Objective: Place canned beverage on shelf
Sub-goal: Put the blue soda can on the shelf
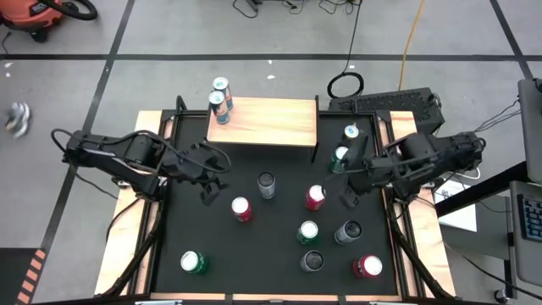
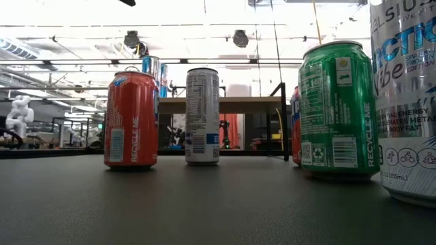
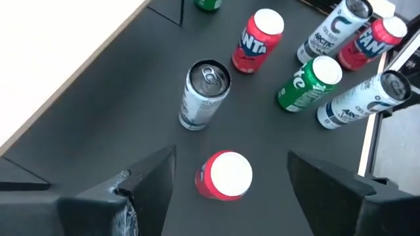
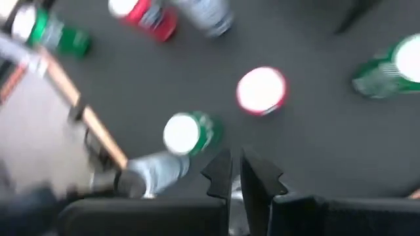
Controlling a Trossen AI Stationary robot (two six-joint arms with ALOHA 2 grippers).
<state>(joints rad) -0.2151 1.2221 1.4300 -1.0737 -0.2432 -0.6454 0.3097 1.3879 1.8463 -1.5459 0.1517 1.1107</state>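
- Left arm: enters from the left edge of the table, reaching inward; left gripper [image 1: 207,182] hangs above the table with its fingers [image 3: 141,183] spread wide, holding nothing.
- Right arm: enters from the right edge, angled inward; right gripper [image 1: 349,193] has its fingers [image 4: 220,174] closed together, empty.

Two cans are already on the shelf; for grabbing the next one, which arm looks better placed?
Left. The left gripper is open, with a red can standing well below its fingers. The right gripper is shut and lines up with no can.
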